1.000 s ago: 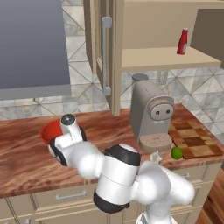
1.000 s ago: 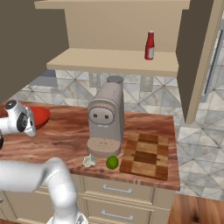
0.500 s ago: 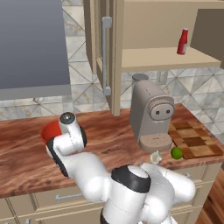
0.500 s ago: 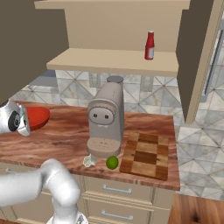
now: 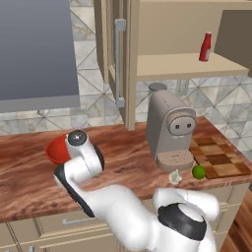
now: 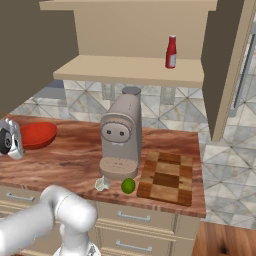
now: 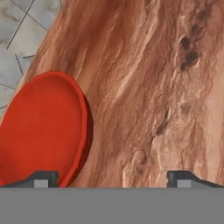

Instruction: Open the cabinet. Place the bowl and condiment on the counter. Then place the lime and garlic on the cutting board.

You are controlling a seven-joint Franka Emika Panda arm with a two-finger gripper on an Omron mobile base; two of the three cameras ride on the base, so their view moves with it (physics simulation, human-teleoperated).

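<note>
Countertop bears red bowl, mouth upward.

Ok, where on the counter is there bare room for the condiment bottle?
Bare counter lies between the bowl and the coffee machine, and behind the cutting board. It is crowded in front of the machine, where garlic and lime sit by the edge.

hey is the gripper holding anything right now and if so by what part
Nothing is held. The gripper is open above the counter, and the red bowl sits on the counter with its rim by one fingertip, not clamped.
</note>
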